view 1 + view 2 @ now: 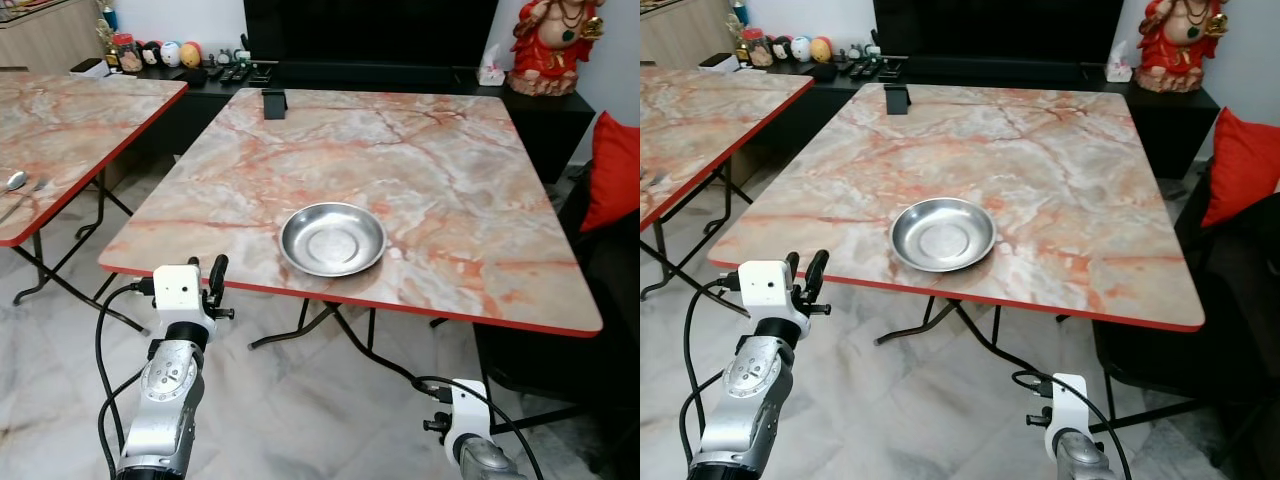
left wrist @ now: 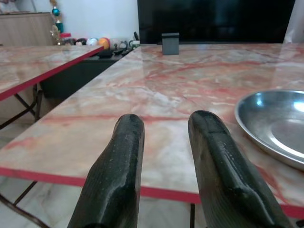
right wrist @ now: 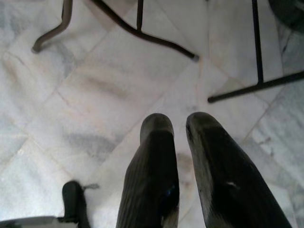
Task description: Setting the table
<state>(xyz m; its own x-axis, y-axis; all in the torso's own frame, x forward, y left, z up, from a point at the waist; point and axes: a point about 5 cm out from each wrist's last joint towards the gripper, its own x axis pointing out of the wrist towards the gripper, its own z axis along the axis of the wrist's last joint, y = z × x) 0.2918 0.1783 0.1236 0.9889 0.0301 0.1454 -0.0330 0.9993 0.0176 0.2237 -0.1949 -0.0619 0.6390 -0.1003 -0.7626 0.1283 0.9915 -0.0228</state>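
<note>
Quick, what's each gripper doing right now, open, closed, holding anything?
Left gripper: open, holding nothing, at the table edge near the bowl.
Right gripper: slightly open, holding nothing, over the floor.

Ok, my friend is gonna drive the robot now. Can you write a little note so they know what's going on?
Left gripper: raised just before the near edge of the marble table, fingers slightly apart, holding nothing.
Right gripper: hanging low over the floor, fingers slightly apart, holding nothing.
Steel plate: on the table near its front edge, nothing in it.
Spoon: on the side table to the left.
Done: plate is set.
Left: cutlery probably still needs bringing over.
</note>
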